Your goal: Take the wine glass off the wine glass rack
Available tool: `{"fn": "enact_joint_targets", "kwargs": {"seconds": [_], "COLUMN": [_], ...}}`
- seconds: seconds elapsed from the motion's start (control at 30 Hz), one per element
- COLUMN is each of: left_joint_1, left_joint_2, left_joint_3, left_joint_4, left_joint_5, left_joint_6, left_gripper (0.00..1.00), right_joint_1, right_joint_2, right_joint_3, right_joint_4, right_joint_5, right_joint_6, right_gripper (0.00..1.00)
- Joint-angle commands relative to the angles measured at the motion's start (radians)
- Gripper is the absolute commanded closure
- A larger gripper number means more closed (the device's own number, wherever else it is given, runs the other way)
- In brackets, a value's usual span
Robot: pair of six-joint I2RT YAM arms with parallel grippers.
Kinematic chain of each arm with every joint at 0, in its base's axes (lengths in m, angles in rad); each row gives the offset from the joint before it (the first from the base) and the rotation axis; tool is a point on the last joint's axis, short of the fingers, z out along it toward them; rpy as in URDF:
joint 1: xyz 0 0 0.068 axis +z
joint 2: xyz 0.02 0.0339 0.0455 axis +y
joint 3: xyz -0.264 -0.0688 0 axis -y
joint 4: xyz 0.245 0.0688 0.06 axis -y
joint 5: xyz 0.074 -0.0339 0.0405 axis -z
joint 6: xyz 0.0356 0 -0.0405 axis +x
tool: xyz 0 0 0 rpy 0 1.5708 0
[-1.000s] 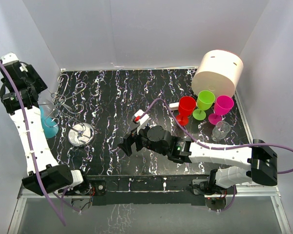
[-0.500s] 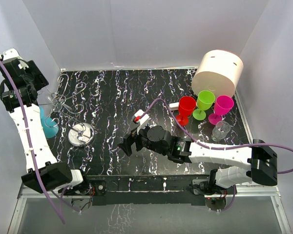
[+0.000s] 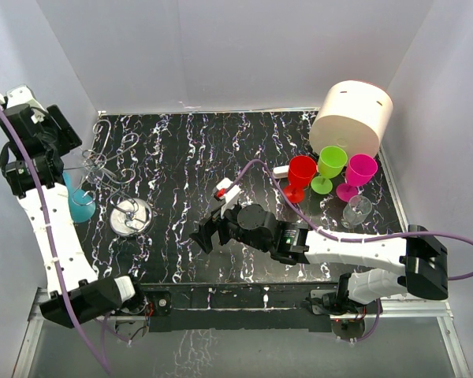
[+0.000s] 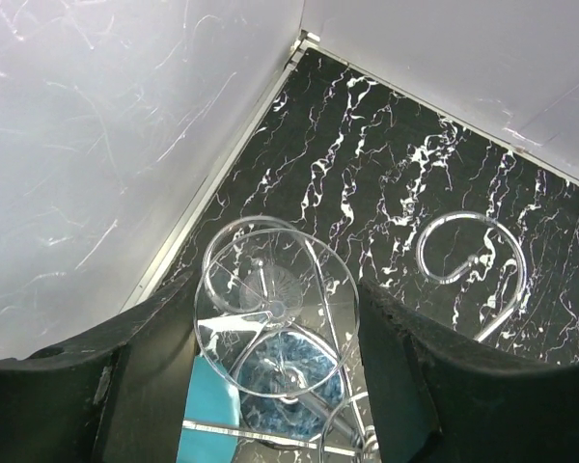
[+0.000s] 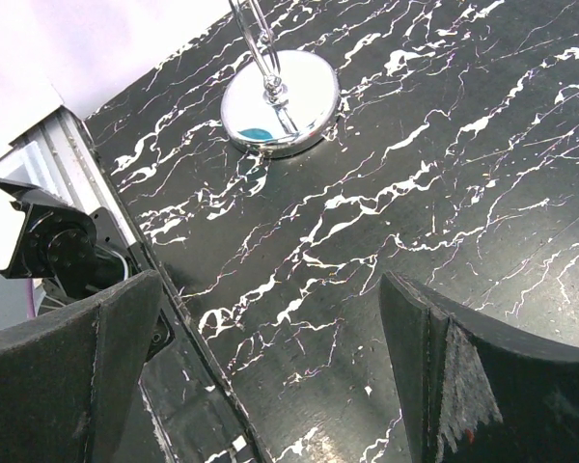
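Note:
The wine glass rack is a thin silver wire stand with looping arms [image 3: 110,150] on a round shiny base disc [image 3: 131,216] at the table's left. My left gripper [image 3: 72,167] is raised beside the loops, and its jaws are closed against the rim of a clear wine glass [image 3: 87,165]. In the left wrist view the glass [image 4: 270,309] fills the gap of the left gripper [image 4: 275,313], with a wire loop [image 4: 468,256] beyond. My right gripper [image 3: 201,235] is open and empty, well above the table's middle. The right wrist view shows the right gripper [image 5: 270,289] and the base disc [image 5: 280,101].
A teal glass [image 3: 80,206] is at the left wall under my left arm. A large cream cylinder [image 3: 352,116] stands at the back right. In front of it stand a red [image 3: 302,173], a green [image 3: 331,164], a magenta [image 3: 360,172] and a clear glass [image 3: 356,209].
My left gripper has shifted slightly right with the clear glass, and the left arm's lower link has swung down. The right arm has not moved.

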State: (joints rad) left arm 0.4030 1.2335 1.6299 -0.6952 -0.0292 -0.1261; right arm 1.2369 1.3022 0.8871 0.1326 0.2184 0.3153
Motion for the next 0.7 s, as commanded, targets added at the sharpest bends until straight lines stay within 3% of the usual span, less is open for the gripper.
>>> {"fn": "enact_joint_targets", "kwargs": {"seconds": [0.0,0.27,0.5,0.67], "left_joint_1": [0.005,-0.010,-0.011,-0.010], "left_joint_2": [-0.074,-0.118,-0.097,-0.075], "left_joint_3": [-0.034,-0.060,-0.040,-0.033], "left_joint_4": [-0.001,-0.019,-0.026,0.037], "left_joint_5": [-0.010,-0.096,-0.327,-0.386], "left_joint_6": [0.008,0.013,-0.005,-0.015], "left_gripper": [0.49,0.49,0.48,0.48], "right_joint_1": [0.006,0.012,0.012,0.012], "right_joint_2": [-0.027,-0.021,-0.015,-0.015], "right_joint_3": [0.004,0.007,0.013,0.024], "right_joint_4": [0.068,0.065,0.059,0.043], "right_joint_5": [0.020,0.022,0.031,0.058], "right_joint_6": [-0.009,-0.008,-0.010,-0.009], "right_gripper": [0.06,0.05,0.05,0.03]}}
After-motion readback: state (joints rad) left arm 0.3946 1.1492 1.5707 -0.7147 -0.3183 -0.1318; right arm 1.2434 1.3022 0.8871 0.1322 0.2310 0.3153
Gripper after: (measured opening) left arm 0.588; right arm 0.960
